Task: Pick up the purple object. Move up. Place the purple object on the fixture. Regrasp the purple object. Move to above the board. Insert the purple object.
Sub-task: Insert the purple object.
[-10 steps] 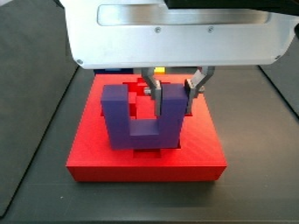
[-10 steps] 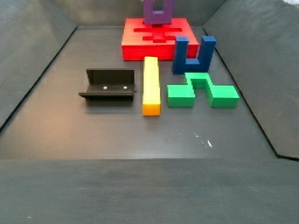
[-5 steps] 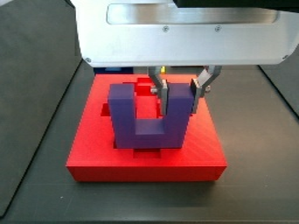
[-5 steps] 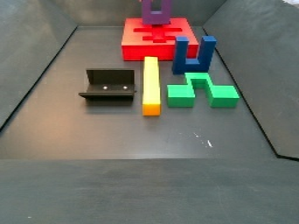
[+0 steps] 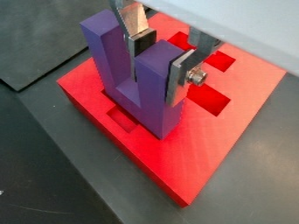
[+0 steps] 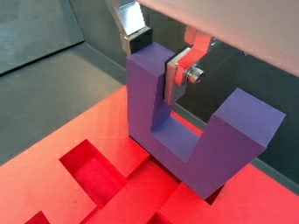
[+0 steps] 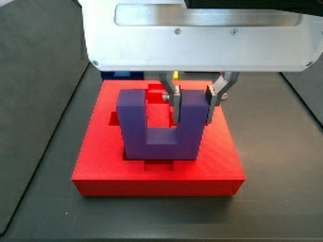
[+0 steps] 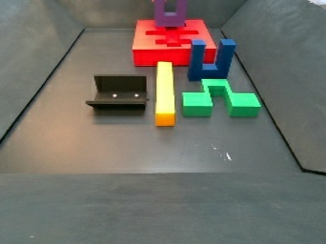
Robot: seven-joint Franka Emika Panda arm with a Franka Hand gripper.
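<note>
In a side view, the small black L-shaped fixture (image 8: pixel 117 93) stands at 9 o'clock on the bench floor, well apart from the thick red rectangular board (image 8: pixel 170 41) at 12 o'clock. The purple U-shaped block (image 7: pixel 161 123) stands upright on the board, prongs up. The hand (image 7: pixel 194 98) is clenched on its right prong; whether the block sits in a cut-out is probably not visible.
</note>
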